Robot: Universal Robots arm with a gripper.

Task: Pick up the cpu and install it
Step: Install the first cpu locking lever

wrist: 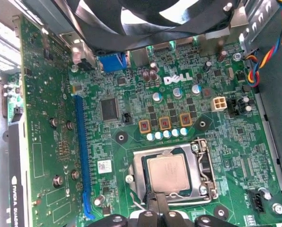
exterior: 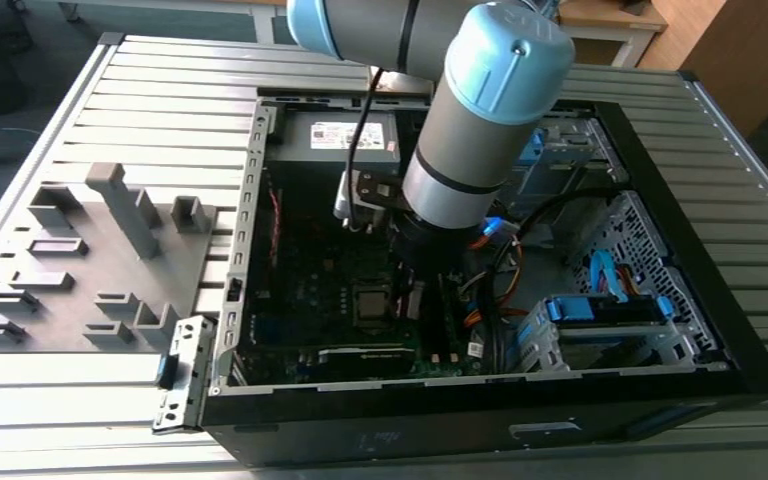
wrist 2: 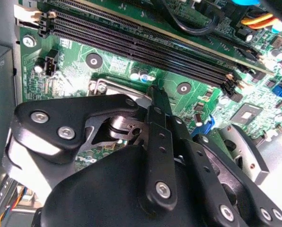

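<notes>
One chip lay flat in the one metal frame, just ahead of my gripper; my jaws stood narrow, holding nothing, over the green board.

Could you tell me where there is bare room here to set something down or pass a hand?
Bare slatted table lies beyond the grey fixture tray, at the exterior view's left of the computer case. Inside is crowded: the arm and cables cover the motherboard, and the claw hangs over the cpu.
</notes>
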